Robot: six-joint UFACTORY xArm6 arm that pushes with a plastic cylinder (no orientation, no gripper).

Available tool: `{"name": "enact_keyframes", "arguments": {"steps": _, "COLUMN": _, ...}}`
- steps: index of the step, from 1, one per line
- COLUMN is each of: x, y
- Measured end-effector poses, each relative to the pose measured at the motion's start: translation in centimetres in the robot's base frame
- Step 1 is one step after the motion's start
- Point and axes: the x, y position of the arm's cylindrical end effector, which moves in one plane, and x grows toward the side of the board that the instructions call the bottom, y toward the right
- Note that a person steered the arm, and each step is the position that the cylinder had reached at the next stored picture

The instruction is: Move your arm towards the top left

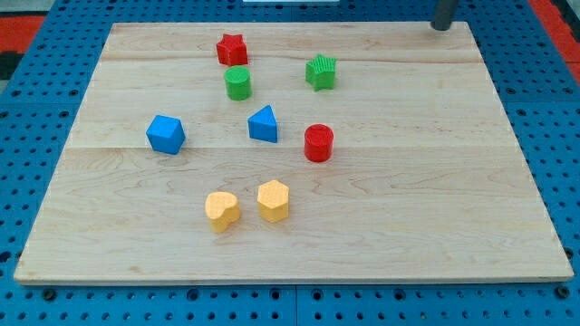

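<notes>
My tip [441, 26] shows at the view's top right, at the far edge of the wooden board [426, 226], far from all the blocks. The nearest block is the green star [321, 71], well to its left and below. A red star [232, 49] sits near the top middle with a green cylinder [237, 83] just below it. A blue triangle [264, 124] and a red cylinder [318, 143] lie in the middle. A blue cube-like block [165, 134] lies to the left. A yellow heart [222, 210] and a yellow hexagon [273, 200] sit side by side low down.
The board lies on a blue perforated base [36, 63]. A red area [18, 18] shows at the view's top left corner and another at the top right [553, 14].
</notes>
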Motion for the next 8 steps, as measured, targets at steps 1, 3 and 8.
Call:
{"name": "enact_keyframes", "arguments": {"steps": 1, "x": 0.1, "y": -4.4}}
{"name": "enact_keyframes", "arguments": {"steps": 3, "x": 0.5, "y": -9.7}}
{"name": "enact_keyframes", "arguments": {"steps": 8, "x": -0.7, "y": -22.3}}
